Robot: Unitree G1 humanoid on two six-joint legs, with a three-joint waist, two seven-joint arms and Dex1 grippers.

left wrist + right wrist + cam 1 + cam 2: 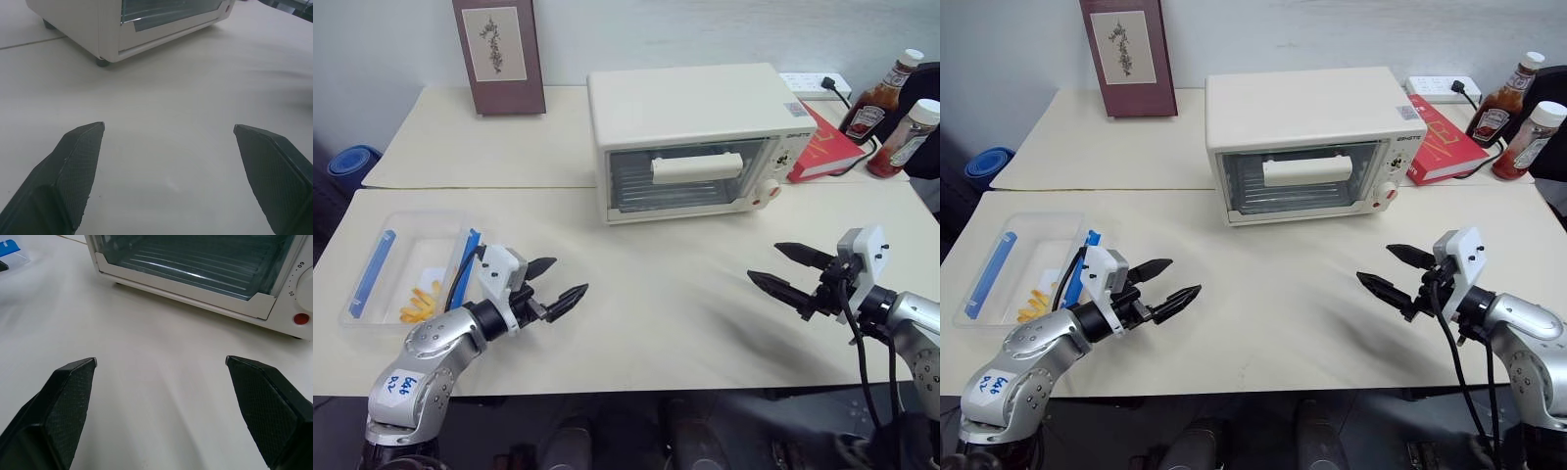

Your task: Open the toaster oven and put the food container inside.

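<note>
Both the left gripper (556,282) and right gripper (790,269) hang spread wide and empty above the table (666,294). The toaster oven (690,137), door closed, sits mid-table toward the far edge; the food container (411,269) lies by the left edge. Best hook the handle (697,167) squarely from above and pull down gently so the oven doesn't slide.

toaster oven (205,279) dial: "50", "60" | ketchup bottle (879,101) label: unreadable

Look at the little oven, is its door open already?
No, the toaster oven has its glass door shut flat against the front, with the bar handle horizontal across it.
</note>
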